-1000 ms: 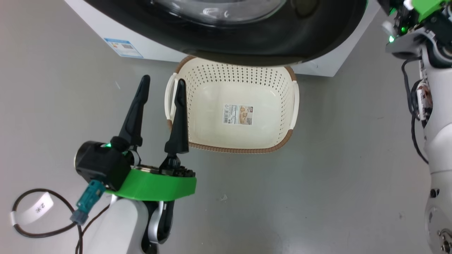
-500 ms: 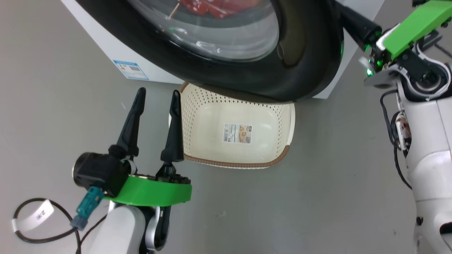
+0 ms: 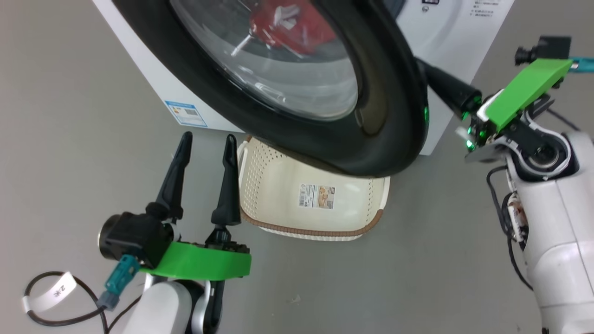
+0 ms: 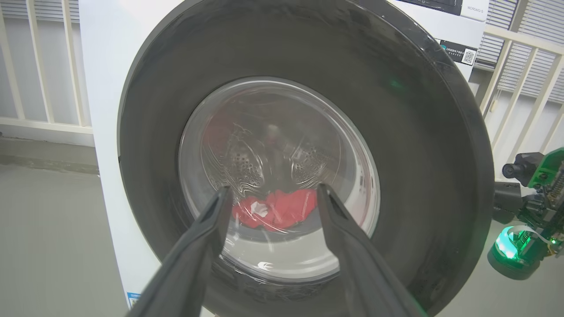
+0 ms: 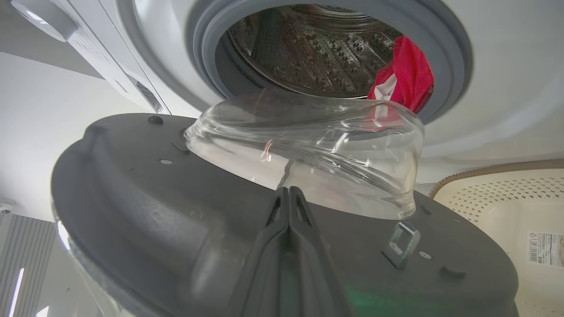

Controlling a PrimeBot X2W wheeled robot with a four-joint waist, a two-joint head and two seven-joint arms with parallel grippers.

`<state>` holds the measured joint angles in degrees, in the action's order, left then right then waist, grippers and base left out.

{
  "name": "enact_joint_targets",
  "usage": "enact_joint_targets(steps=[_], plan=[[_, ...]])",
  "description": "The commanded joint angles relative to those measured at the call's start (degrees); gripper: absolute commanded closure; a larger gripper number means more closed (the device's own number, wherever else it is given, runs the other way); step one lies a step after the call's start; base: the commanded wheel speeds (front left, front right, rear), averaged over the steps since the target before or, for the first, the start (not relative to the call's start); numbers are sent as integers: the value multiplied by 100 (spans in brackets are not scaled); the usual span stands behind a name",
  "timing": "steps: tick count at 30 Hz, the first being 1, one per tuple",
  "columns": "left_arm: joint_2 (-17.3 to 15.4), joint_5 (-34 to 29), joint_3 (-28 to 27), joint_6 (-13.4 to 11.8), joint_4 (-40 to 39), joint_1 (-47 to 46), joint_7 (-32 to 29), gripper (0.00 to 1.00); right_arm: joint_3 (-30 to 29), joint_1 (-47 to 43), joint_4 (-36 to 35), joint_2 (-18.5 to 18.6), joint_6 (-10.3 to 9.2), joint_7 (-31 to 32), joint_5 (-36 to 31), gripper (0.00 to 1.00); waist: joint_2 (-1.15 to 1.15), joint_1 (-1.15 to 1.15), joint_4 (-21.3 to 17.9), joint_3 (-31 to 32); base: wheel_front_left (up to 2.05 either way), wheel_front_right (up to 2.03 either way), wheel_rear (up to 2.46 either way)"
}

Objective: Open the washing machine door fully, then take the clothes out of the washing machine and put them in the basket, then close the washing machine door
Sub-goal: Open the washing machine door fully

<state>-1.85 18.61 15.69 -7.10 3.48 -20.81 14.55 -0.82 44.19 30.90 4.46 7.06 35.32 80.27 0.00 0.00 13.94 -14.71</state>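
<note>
Head view: washing machine door (image 3: 380, 116) is seen swung part open, glossy black rim, bulging clear glass; red clothes (image 3: 297, 28) are seen through it, inside the white box-shaped washing machine (image 3: 445, 28). A blue energy sticker (image 3: 185, 113) is stuck low on the front, print too small to read. The basket (image 3: 278, 195), cream perforated plastic with a brown woven-look rim, is set on the floor below the door, a printed sticker (image 3: 318, 196) on its bottom, unreadable. Left gripper (image 3: 208, 137) is held just beside the basket, fingers spread, nothing in them. A white cable tag (image 3: 50, 293) is marked "2" plus a star-like sign. Left wrist view: a QR-code label (image 4: 458, 52) is fixed at the machine's top; the model text cannot be read. Right wrist view: right gripper (image 5: 288, 191) is pressed together, tips at the door's matt grey inner face, below the glass bowl. A steel perforated drum (image 5: 308, 48), grey rubber gasket (image 5: 207, 44) and metal latch hook (image 5: 403, 240) are shown.
</note>
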Motion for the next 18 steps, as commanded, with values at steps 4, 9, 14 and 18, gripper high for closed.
enact_joint_targets(steps=[4, 9, 14, 18], plan=[[-103, -30, -115, -38, -107, 83, 45, 0, 270, -199, -384, -158, 43, 56, 197, 100, 0, 0, 75, 147, 0, 0, 0], [-103, 30, -48, -128, -117, 176, 45, 0, 396, -482, -666, -158, 43, 23, 328, 100, 0, 0, 157, 258, 0, 0, 0], [-103, 67, -12, -166, -89, 237, 45, 0, 498, -741, -889, -158, 43, 0, 377, 100, 0, 0, 264, 339, 0, 0, 0], [-103, 102, 10, -191, -50, 281, 45, 0, 605, -958, -1065, -158, 43, 6, 450, 100, 0, 0, 379, 410, 0, 0, 0]])
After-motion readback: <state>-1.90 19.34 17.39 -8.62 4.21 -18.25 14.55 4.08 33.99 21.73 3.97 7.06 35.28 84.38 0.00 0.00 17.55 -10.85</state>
